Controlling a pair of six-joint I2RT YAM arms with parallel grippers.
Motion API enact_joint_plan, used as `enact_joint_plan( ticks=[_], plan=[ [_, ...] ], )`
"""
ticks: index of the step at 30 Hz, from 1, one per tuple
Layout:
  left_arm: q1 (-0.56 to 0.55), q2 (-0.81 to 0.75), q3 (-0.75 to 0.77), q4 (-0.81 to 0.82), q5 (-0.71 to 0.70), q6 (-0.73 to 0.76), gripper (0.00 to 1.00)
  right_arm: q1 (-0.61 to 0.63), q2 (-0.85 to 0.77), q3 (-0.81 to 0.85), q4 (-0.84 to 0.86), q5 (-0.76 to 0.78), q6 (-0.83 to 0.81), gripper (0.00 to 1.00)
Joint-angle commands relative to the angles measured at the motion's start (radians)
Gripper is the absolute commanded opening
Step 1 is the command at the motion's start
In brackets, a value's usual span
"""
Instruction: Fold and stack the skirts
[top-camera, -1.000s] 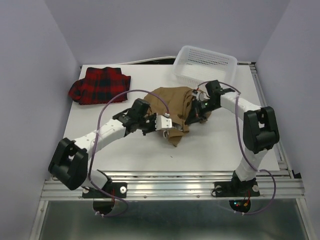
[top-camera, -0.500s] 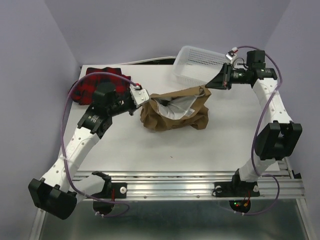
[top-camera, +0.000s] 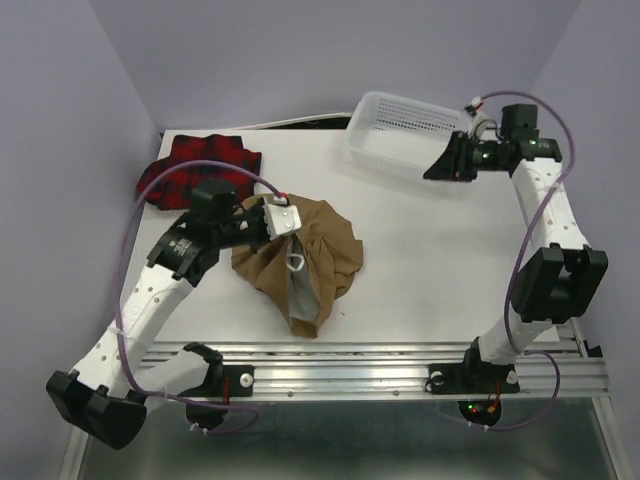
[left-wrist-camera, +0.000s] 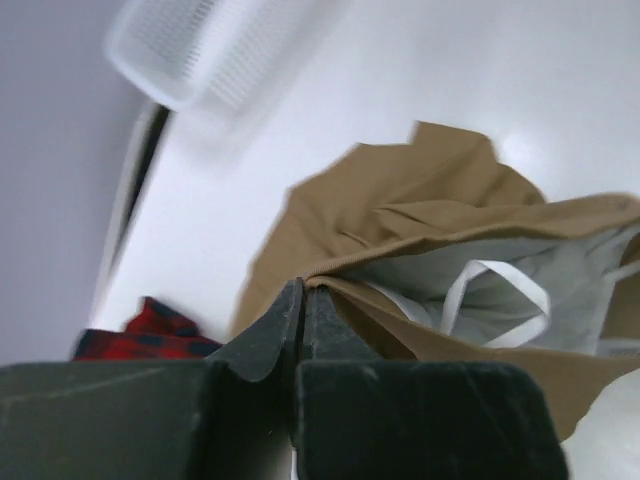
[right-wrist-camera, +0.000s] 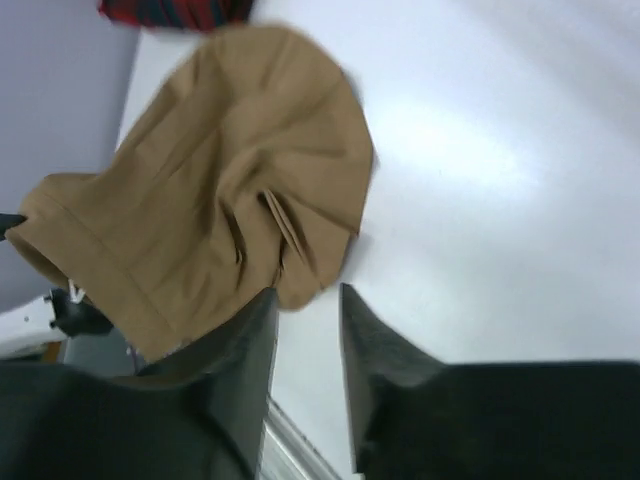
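The tan-brown skirt (top-camera: 305, 262) lies bunched on the table's near-left middle, its grey lining and a white loop showing. My left gripper (top-camera: 283, 232) is shut on the skirt's hem; the left wrist view shows the jaws (left-wrist-camera: 304, 292) pinching the tan edge (left-wrist-camera: 400, 200). My right gripper (top-camera: 432, 172) is open and empty, raised by the basket's near edge; in its wrist view the gripper (right-wrist-camera: 307, 295) looks down on the tan skirt (right-wrist-camera: 200, 190). The red-and-black plaid skirt (top-camera: 195, 170) lies folded at the far left. The red dotted skirt is out of view.
A white mesh basket (top-camera: 372, 108) stands at the far right of the table, also blurred in the left wrist view (left-wrist-camera: 210, 50). The plaid skirt shows in the left wrist view (left-wrist-camera: 150, 330) and the right wrist view (right-wrist-camera: 175, 10).
The tan skirt, earlier stretched between both grippers, now hangs from the left gripper alone and has moved left and nearer. The right gripper has opened and stays high by the basket.
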Motion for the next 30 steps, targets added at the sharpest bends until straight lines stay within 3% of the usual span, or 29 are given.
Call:
enact_joint_plan(
  ticks=[1,4,7,10,16,20,25,30],
  plan=[
    [-0.1,0.062,-0.153,-0.097,0.0,0.005,0.0,0.099,-0.003,-0.237,-0.079,0.051,-0.209,0.52],
    [-0.108,0.169,-0.199,-0.06,0.034,-0.133,0.0,0.216,-0.093,-0.375,-0.069,0.14,-0.344,0.68],
    [-0.082,0.248,-0.176,0.056,0.08,-0.286,0.0,0.34,-0.249,-0.554,0.052,0.296,-0.387,0.75],
    [-0.019,0.343,-0.106,0.104,0.141,-0.438,0.0,0.403,-0.346,-0.627,0.12,0.329,-0.386,0.78],
    [0.044,0.473,0.192,0.176,0.152,-0.664,0.0,0.412,-0.359,-0.585,0.142,0.323,-0.404,0.78],
    [0.107,0.513,0.238,0.32,-0.059,-0.878,0.0,0.421,-0.343,-0.52,0.114,0.3,-0.413,0.75],
    [0.122,0.771,0.374,0.135,-0.127,-0.902,0.0,0.538,-0.307,-0.5,0.129,0.33,-0.4,0.71],
    [0.131,0.832,0.336,0.173,-0.083,-0.925,0.0,0.697,-0.238,-0.465,0.189,0.407,-0.38,0.71]
  ],
)
